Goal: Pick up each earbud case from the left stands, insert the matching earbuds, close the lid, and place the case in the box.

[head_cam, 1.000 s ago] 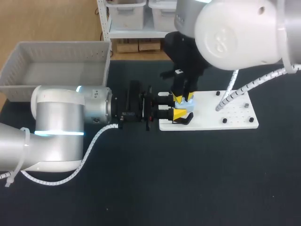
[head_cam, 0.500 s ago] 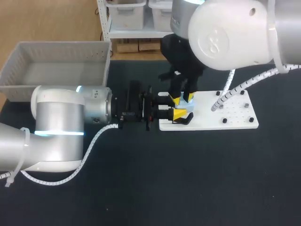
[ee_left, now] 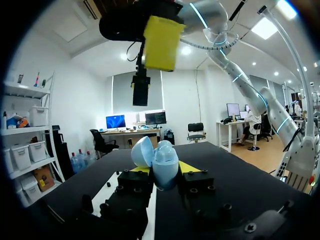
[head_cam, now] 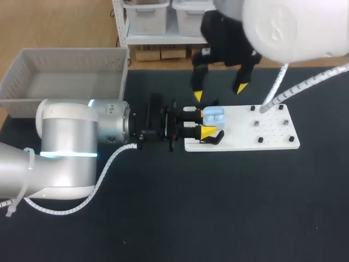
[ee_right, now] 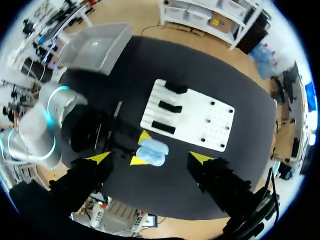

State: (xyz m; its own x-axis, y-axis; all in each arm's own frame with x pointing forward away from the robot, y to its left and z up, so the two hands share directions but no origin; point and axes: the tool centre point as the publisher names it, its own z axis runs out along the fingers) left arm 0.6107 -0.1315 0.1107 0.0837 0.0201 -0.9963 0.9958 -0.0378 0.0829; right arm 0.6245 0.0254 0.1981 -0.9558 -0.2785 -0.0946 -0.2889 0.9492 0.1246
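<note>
Box (head_cam: pixel 71 54) of grey plastic sits at the far left corner of the dark table (head_cam: pixel 218 207). In front of it the left arm (head_cam: pixel 76 147) lies low across the table, and the left gripper (head_cam: pixel 204 123) reaches the left edge of a white board (head_cam: pixel 272 131). Its yellow tips are closed from two sides on a pale blue earbud case (head_cam: pixel 214 114), held just over that edge. In the left wrist view the earbud case (ee_left: pixel 160 160) shows two rounded halves (the lid looks open). A black stand (head_cam: pixel 217 139) sits on the board just beside the near finger, crowding that side. Small dark pegs (head_cam: pixel 260 140) dot the right half of the board. The right gripper (head_cam: pixel 218 91) hangs above the case, apart from it, its fingers spread wide and holding nothing. From the right wrist, the case (ee_right: pixel 152 151) lies straight below the right gripper (ee_right: pixel 150 157).
</note>
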